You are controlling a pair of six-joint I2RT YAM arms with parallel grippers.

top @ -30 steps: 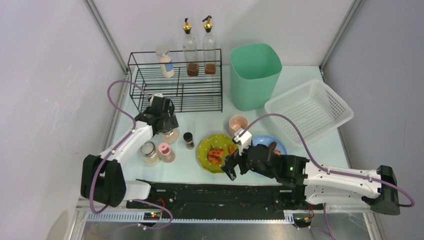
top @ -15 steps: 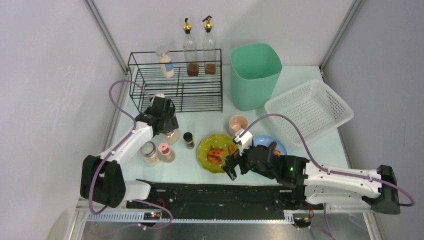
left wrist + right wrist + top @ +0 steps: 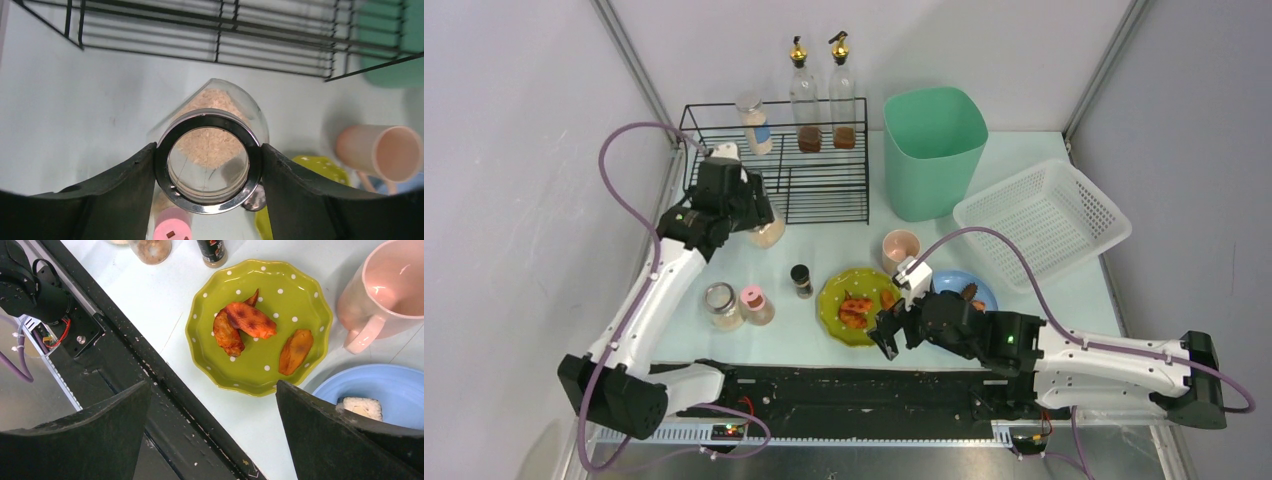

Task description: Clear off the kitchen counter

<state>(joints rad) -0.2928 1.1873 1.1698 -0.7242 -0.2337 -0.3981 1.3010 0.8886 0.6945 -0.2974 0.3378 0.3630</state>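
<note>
Holds a glass jar [image 3: 767, 232] of sandy powder tight in the left gripper [image 3: 207, 152], pinched from both sides at its black ring top, at ten o'clock, just in front of the black wire rack [image 3: 824, 190]. Hangs the right gripper [image 3: 212, 385] spread wide and empty near six o'clock, over the near rim of the green dotted plate [image 3: 280, 300], with a pink cup [image 3: 385, 285] at one o'clock from that plate and a blue plate [image 3: 370, 385] at three. Sees the kitchen counter [image 3: 844, 240] flat and pale green under everything, from six o'clock up to twelve.
</note>
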